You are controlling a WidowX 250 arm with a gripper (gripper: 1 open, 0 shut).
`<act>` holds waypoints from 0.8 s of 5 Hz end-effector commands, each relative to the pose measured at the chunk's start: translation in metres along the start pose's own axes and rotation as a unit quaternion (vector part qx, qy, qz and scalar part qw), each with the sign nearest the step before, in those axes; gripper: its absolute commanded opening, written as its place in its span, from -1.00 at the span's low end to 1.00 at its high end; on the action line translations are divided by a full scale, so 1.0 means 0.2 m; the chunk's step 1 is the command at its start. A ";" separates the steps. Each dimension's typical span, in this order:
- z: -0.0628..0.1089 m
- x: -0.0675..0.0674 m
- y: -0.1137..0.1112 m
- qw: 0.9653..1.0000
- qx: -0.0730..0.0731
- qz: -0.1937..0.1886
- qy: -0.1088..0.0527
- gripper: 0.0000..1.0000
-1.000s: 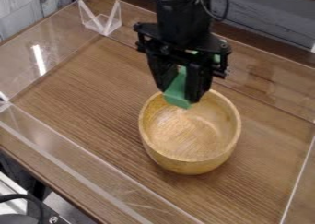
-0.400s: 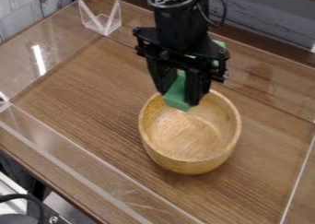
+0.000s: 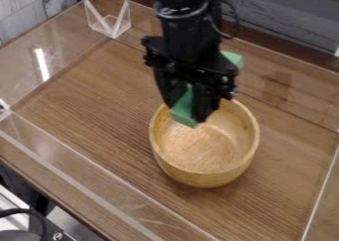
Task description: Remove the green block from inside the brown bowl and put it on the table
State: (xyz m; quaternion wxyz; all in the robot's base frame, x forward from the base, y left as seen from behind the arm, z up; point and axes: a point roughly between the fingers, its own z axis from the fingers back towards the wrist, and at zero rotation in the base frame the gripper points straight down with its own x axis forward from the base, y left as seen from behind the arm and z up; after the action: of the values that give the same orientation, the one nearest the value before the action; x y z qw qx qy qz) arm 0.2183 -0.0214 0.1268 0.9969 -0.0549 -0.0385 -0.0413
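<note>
Since the earlier frame, the pincer (image 3: 185, 99) has shifted toward the left side of the view and slightly lower, and the green block (image 3: 184, 102) has shifted with it; the brown bowl (image 3: 205, 158) has kept its position.

Left to right:

Far to the left of the pincer and below its level, a black cable (image 3: 30, 214) curves at the edge of the view. The table (image 3: 79, 101) extends to the left of the pincer. A clear plastic piece (image 3: 109, 19) stands to the upper left of the pincer, near the table's far side.

The pincer is partly open, its jaws closed against the green block, which it grips. The green block is directly between the jaws, tilted, at the far-left part of the bowl's rim as viewed. Whether it touches the rim cannot be determined.

The brown bowl lies below the pincer in the view and extends to its right. Its visible interior is bare wood. A second green object (image 3: 233, 59) shows to the upper right of the pincer, partly hidden behind the arm.
</note>
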 end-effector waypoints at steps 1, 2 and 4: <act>0.06 -0.04 0.17 1.000 0.006 0.000 -0.023 -1.00; 0.09 -0.05 0.26 0.999 0.007 -0.009 -0.036 -1.00; 0.01 -0.08 0.34 0.999 0.014 -0.004 -0.032 -1.00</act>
State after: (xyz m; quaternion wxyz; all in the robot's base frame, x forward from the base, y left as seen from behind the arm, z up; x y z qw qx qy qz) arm 0.2050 0.0440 0.1139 0.9962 -0.0493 -0.0578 -0.0415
